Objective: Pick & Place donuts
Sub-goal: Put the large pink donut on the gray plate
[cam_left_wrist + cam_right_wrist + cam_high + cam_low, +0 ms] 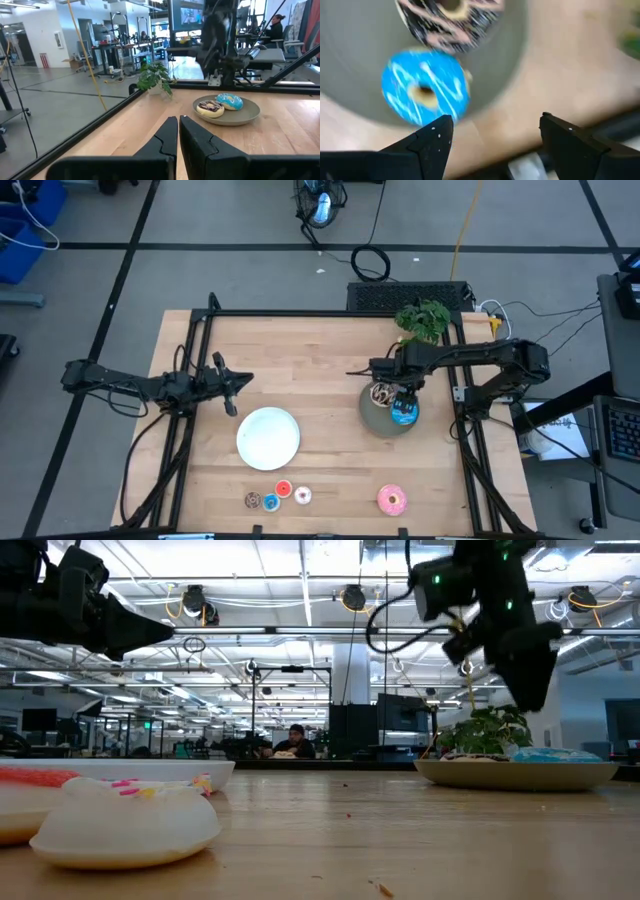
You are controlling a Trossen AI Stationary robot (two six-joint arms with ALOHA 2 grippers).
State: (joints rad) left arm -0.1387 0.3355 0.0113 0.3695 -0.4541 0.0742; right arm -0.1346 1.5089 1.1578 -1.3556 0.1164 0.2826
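Right gripper [404, 394] hovers over grey plate [376, 421] on right side of wooden counter [320, 350], fingers [434, 141] spread wide, empty. Blue donut [404, 413] and chocolate-sprinkled donut [382, 394] lie side by side on plate. Left gripper [231, 393] waits at counter's left, fingers [167, 138] clenched on nothing. White plate [268, 438] mid-counter. Near front edge: brown mini donut [252, 500], blue mini [270, 502], red mini [283, 489], whitish mini [302, 496], pink frosted donut [391, 500].

Right gripper [492, 137] hangs with jaws spread wide, arm bent inward; left gripper [178, 131] waits, jaws shut, arm outstretched.
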